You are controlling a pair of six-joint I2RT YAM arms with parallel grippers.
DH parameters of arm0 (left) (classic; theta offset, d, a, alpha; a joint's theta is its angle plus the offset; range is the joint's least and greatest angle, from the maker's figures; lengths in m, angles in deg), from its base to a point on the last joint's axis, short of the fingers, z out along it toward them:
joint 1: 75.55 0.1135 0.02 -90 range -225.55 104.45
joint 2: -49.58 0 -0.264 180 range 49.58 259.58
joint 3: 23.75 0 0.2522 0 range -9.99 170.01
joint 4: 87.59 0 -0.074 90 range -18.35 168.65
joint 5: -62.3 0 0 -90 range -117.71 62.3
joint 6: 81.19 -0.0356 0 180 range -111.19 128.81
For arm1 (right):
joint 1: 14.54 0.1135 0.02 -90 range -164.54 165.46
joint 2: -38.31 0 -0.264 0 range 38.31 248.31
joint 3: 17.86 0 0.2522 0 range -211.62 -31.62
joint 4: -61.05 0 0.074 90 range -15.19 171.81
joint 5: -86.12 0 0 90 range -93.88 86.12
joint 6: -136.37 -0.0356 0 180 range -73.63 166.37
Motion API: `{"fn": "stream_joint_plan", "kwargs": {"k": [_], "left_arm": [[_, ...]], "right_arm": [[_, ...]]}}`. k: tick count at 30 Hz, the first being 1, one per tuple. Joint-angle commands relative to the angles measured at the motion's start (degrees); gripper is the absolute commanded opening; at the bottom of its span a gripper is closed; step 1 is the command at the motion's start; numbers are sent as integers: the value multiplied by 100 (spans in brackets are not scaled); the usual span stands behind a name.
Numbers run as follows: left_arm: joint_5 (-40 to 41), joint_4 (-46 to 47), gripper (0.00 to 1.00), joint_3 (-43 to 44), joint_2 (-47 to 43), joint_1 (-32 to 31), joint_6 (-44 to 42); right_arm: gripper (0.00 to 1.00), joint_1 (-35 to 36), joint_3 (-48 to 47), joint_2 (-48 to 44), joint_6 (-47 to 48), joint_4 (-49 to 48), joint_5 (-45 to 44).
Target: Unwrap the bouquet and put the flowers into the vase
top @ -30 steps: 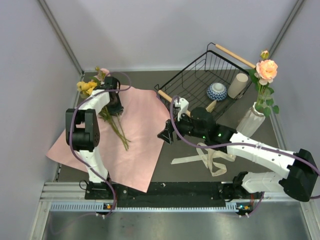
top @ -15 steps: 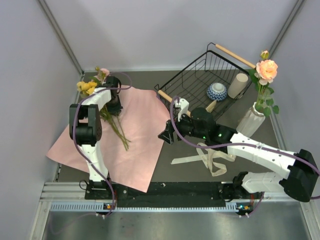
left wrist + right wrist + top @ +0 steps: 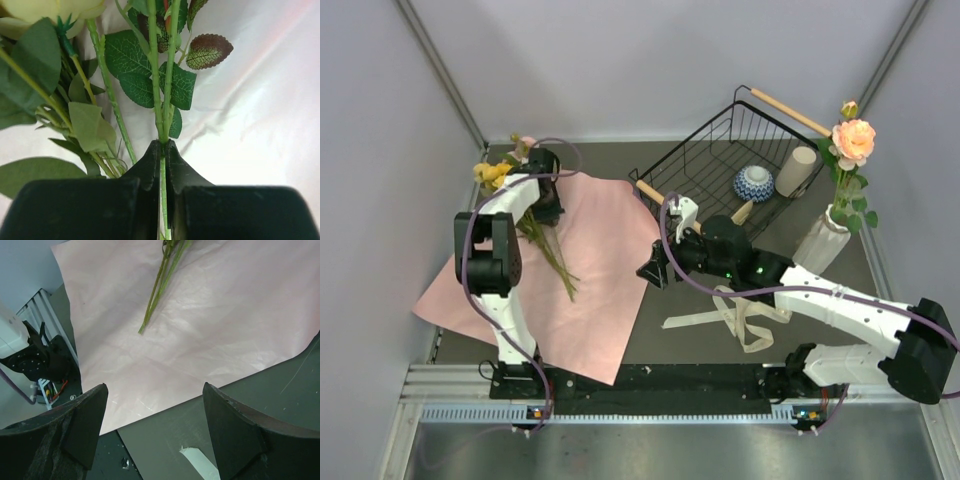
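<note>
Nearest us on the worktop [image 3: 660, 350], the cream ribbon [image 3: 745, 318] lies loose toward the near-right. The lilac-pink wrapping paper [image 3: 595, 300] is spread flat over the near-left part, with one corner at the near edge.

The right claw [image 3: 655, 268] hangs over the paper's right edge. From above we cannot read its fingers. Its own wrist view shows the claw [image 3: 155, 390] wide, with nothing between the fingers. Below it are the paper [image 3: 200, 315], the cut ends of the stems [image 3: 159, 287] and a white tip of ribbon [image 3: 200, 462].

Farther back on the left, the flowers [image 3: 545, 240] lie on the paper. Their yellow blooms [image 3: 492, 173] reach the far-left corner of the worktop. The left claw [image 3: 545, 192] sits over the stems, and the overhead view hides its grip. The left wrist view shows that claw [image 3: 162, 147] pinched tight on one thin green stem [image 3: 161, 100], with leaves [image 3: 150, 80] and other stems lying just beside it.

At the far edge stands a black wire basket [image 3: 705, 150] holding a blue-and-white bowl [image 3: 754, 183] and a cream cup [image 3: 797, 170]. Just right of the basket, the ribbed white vase [image 3: 820, 240] stands upright with a peach rose [image 3: 854, 140] in it. Only the overhead view shows the basket and the vase.
</note>
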Motion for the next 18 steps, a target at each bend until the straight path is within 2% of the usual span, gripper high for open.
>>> {"fn": "stream_joint_plan", "kwargs": {"k": [1,6,7,10,16,17,18], "left_arm": [[-417,245,0,332,-1045,22,35],[-892,727,0,552,-2011,31,237],[-1276,868,0,534,-2352,31,298],[-1682,1560,0,201,-3073,31,447],[-3131,3353,0,-1467,-4330,31,1071],[-3430,4210,0,-2009,-4446,31,1194],[-4024,4488,0,-2223,-4526,22,1283]], "right_arm": [[78,56,-193,100,11,-48,-58],[78,56,-359,277,-60,22,13],[78,56,-386,303,-68,66,13],[78,56,-448,330,-95,93,-75],[78,56,-606,514,-139,172,-119],[78,56,-632,540,-139,207,-119],[78,47,-693,558,-156,242,-119]]}}
